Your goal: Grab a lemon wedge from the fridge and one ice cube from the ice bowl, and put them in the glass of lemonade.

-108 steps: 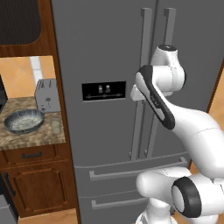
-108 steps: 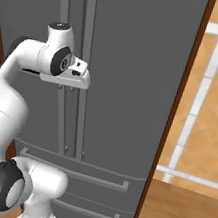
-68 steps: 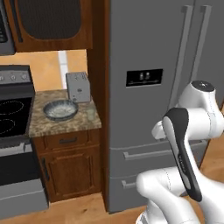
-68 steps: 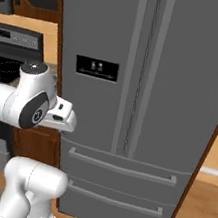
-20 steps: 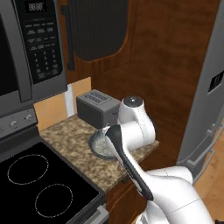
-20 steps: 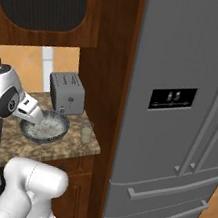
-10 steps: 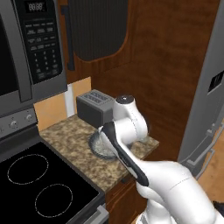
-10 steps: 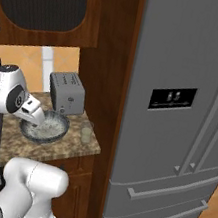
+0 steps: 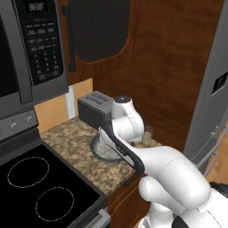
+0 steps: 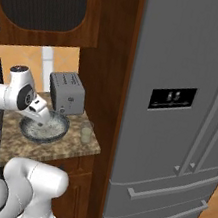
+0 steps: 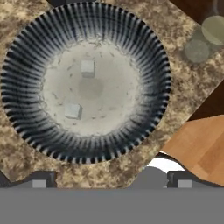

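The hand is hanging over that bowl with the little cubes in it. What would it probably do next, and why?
Probably sink straight down toward one ice cube. The gripper is open above the ice bowl, holding nothing, and two cubes lie apart on the bowl's floor, so it likely needs to centre on one before closing.
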You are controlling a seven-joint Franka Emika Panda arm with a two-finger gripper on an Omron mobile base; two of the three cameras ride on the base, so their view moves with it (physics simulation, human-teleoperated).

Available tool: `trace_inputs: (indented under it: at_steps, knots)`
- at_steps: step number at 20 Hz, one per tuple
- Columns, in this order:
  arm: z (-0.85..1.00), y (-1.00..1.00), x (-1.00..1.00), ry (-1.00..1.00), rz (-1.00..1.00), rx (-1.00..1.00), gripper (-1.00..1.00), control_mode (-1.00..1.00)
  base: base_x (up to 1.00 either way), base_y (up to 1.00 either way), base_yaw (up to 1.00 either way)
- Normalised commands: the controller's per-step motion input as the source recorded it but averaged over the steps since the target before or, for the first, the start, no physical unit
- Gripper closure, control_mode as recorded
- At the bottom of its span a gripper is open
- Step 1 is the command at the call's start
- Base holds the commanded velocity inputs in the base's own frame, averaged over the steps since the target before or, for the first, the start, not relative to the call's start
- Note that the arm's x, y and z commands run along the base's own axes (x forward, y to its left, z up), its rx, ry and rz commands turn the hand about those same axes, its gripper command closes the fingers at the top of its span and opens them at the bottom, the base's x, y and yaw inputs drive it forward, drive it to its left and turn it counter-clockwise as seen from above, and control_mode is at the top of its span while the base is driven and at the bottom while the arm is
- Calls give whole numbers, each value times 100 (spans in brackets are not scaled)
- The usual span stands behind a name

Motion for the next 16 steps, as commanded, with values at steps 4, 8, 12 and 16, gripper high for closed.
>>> trace_inputs:
  at_steps: [4, 8, 12, 16]
  knots:
    - [-36, 0, 36, 1, -1, 0, -100, -100, 0, 0, 0]
    - [-33, 0, 32, 1, 0, 0, -100, -100, 0, 0, 0]
    - [-18, 1, 36, 0, 0, 0, -100, -100, 0, 0, 0]
    - [-23, 4, 37, 0, 0, 0, -100, -100, 0, 0, 0]
